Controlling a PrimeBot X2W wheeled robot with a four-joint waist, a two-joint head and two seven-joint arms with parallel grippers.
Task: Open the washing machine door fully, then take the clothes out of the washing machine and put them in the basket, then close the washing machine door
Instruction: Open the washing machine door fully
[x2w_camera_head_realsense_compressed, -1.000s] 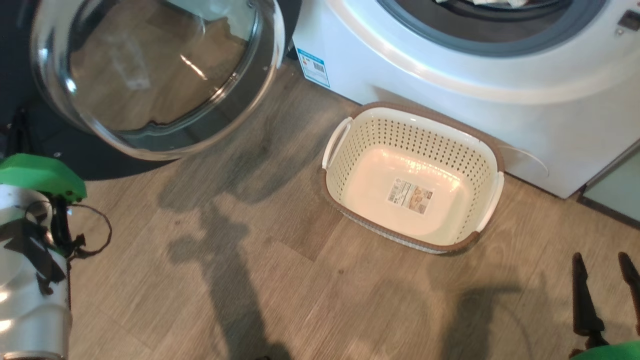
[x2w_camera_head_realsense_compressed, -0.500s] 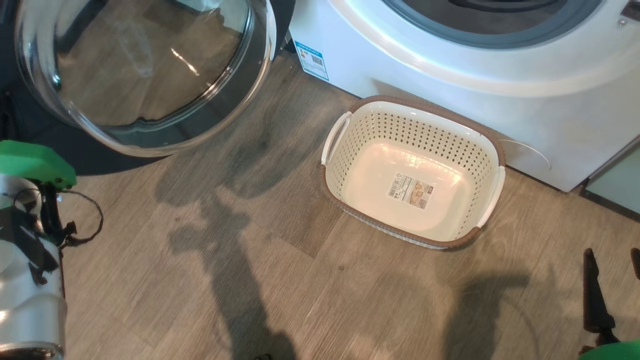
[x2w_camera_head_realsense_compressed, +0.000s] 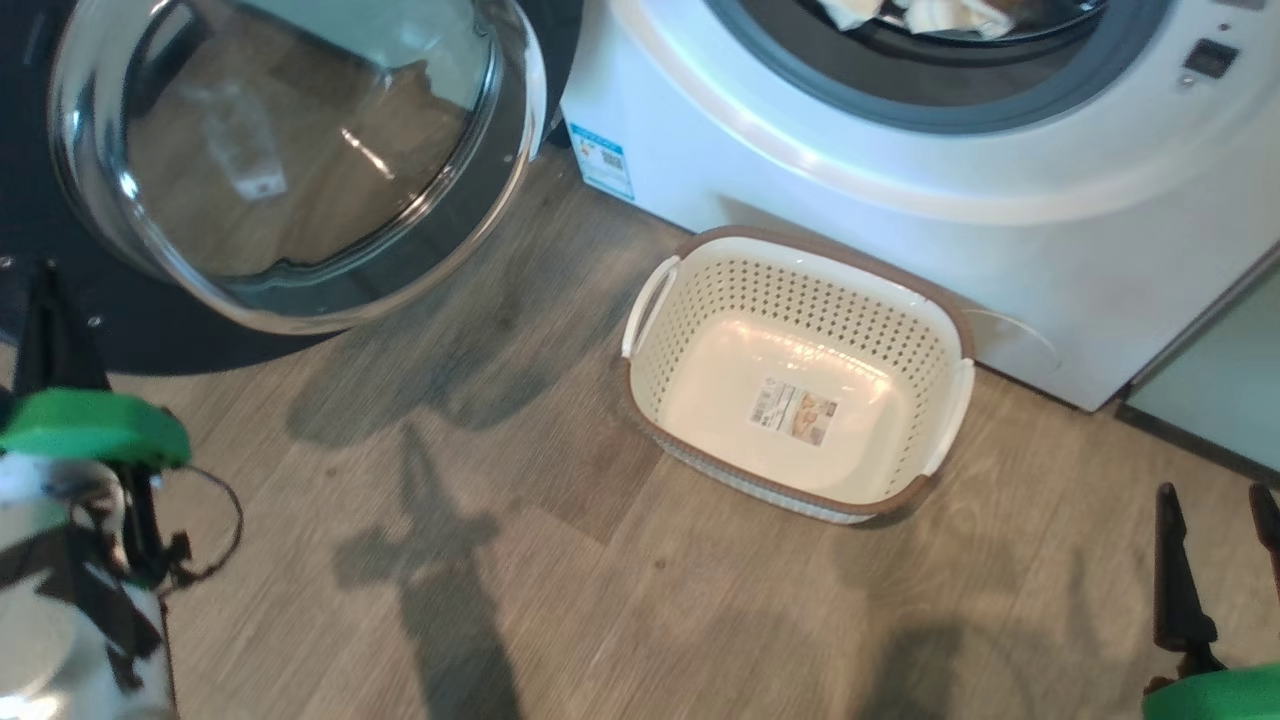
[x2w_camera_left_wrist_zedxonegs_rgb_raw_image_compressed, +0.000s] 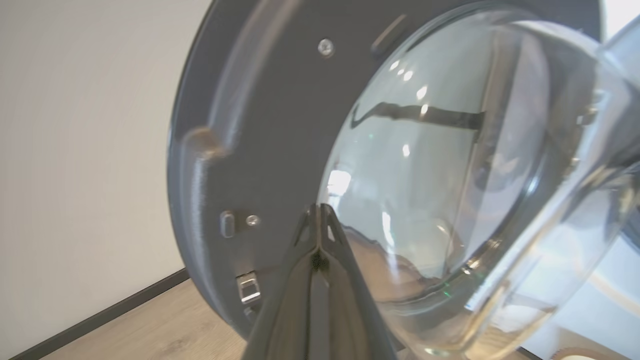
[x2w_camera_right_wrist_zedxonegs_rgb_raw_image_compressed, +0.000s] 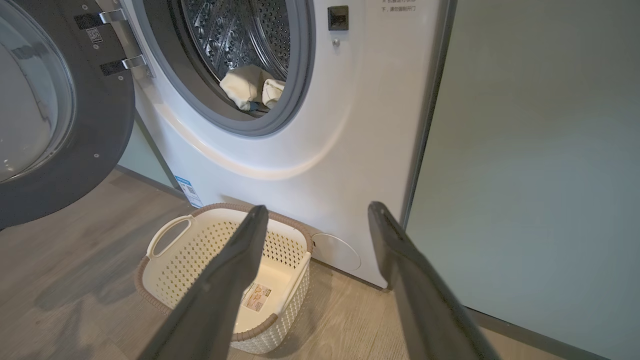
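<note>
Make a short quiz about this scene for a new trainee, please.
1. True or false: the basket already holds clothes.
2. Where are the clothes? A) inside the washing machine B) in the basket C) on top of the washing machine
3. Fill in, open or shut: the right claw is ___.
Key: 1 false; 2 A; 3 open.

The head camera looks steeply down before the washing machine. The left wrist camera faces the washing machine door closely. The right wrist camera, low and farther back, shares the basket with the head view.
</note>
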